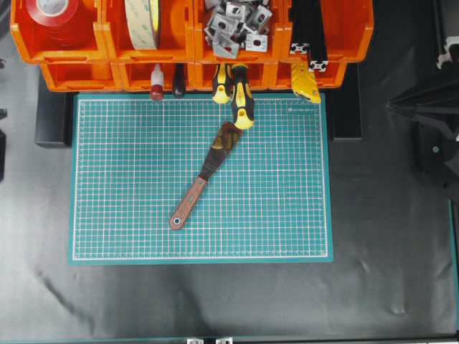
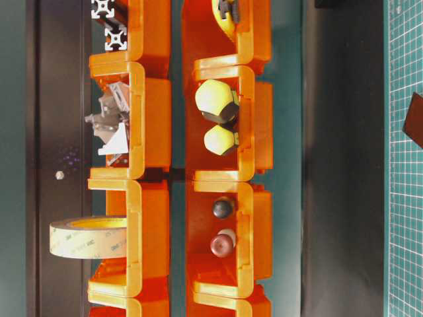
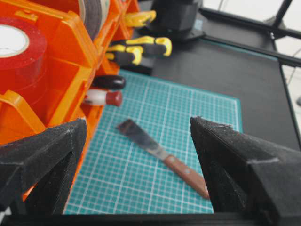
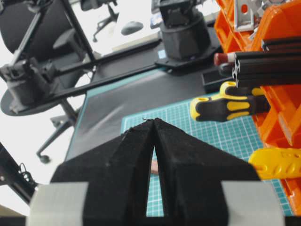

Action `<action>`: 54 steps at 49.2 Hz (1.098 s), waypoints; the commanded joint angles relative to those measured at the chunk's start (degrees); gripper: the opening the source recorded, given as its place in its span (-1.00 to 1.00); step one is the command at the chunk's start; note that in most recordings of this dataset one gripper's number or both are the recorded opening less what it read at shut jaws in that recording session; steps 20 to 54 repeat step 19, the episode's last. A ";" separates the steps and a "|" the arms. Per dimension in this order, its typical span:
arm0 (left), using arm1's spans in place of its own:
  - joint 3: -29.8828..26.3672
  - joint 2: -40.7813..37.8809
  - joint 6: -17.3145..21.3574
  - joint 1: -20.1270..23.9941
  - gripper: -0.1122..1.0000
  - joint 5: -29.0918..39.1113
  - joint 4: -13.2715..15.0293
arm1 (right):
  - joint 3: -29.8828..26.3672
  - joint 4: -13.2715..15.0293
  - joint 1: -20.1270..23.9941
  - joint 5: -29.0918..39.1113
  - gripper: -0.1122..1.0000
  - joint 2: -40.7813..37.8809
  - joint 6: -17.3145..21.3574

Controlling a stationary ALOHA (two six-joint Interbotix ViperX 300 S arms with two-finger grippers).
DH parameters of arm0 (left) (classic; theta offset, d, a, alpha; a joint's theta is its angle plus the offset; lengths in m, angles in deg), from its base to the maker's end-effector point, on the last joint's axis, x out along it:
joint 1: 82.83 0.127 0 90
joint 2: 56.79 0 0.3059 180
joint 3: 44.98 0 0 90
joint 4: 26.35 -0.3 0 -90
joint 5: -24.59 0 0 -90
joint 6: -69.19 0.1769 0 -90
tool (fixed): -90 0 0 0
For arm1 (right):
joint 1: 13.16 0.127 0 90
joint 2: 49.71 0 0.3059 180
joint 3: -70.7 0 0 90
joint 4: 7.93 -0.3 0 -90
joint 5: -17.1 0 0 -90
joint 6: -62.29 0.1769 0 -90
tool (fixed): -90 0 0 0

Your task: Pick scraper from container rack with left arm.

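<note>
Scraper [image 1: 203,176] lies flat and slantwise on the green mat [image 1: 129,215], blade up toward the rack [image 1: 72,72] and under the tip of a yellow-and-black screwdriver [image 1: 242,97], the handle's holed end pointing to the mat's near edge. No gripper touches it. The left gripper [image 3: 141,141] hangs tilted down beside the rack's end with its fingers [image 3: 244,165] spread wide, holding nothing; the scraper shows on the mat between them. The right gripper [image 4: 154,155] is level, its black fingers nearly together with only a thin slit between, and nothing in it. No writing can be read; small print at the mat's far right corner is too small. The mat is gridded white and lies on a black table [image 1: 387,251]. Past the table, the right wrist view shows office chairs [image 4: 28,28] on a pale floor.
</note>
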 commanded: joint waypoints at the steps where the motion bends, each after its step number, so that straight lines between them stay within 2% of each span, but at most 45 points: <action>1: -0.44 -0.44 -0.26 0.00 0.75 -0.35 -0.26 | -0.26 -0.09 -0.09 0.00 -0.78 -0.62 -0.09; 9: 0.79 -0.35 -0.18 -0.26 0.75 -0.44 -0.26 | 1.67 -0.18 -0.09 4.66 -0.78 0.70 0.35; 16: 1.14 -0.62 -0.18 -0.35 0.75 -0.88 -0.18 | 2.81 -1.93 0.44 8.61 -0.78 2.29 1.93; 54: 1.14 -0.62 -0.09 -0.35 0.75 -1.76 -0.18 | 2.72 -1.93 0.44 8.61 -0.78 2.64 1.93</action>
